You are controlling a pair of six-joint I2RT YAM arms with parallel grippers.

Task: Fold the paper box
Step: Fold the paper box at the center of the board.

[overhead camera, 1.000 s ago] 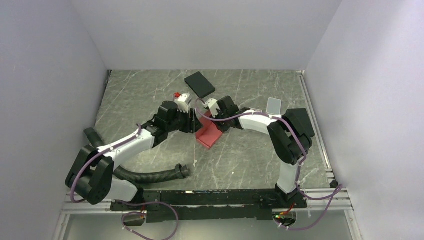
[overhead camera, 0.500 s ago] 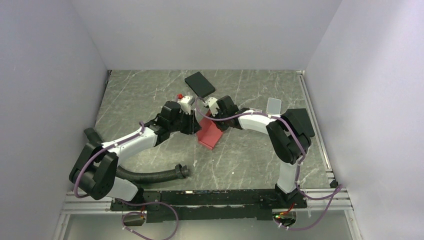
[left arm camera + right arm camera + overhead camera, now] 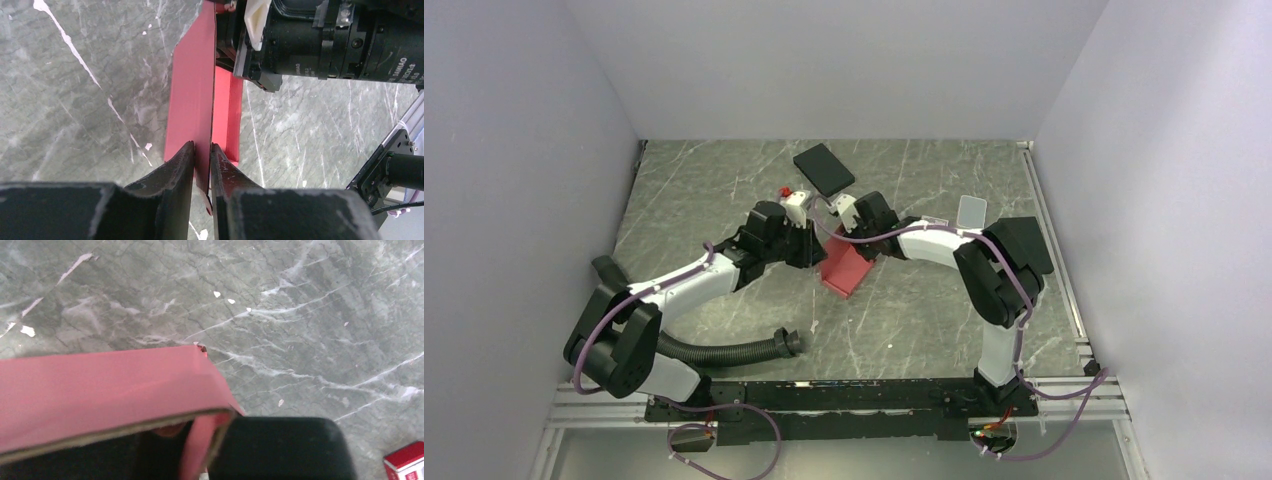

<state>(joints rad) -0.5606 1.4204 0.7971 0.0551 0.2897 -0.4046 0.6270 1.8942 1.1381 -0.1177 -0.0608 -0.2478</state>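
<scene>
Mid-fold. My left pincer (image 3: 202, 161) is nipped nearly closed on an upright panel of the paper box (image 3: 192, 95), mid-worktop (image 3: 944, 310). Right pincer (image 3: 852, 232) is at its far end, grip unclear because cardboard hides it. Next I'd crease the panel over without tearing.

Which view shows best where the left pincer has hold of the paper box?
Left wrist: the left pincer pinches one panel edge of the paper box. Top external shows them meeting, the grip too small to read. Right wrist shows only another box panel.
</scene>
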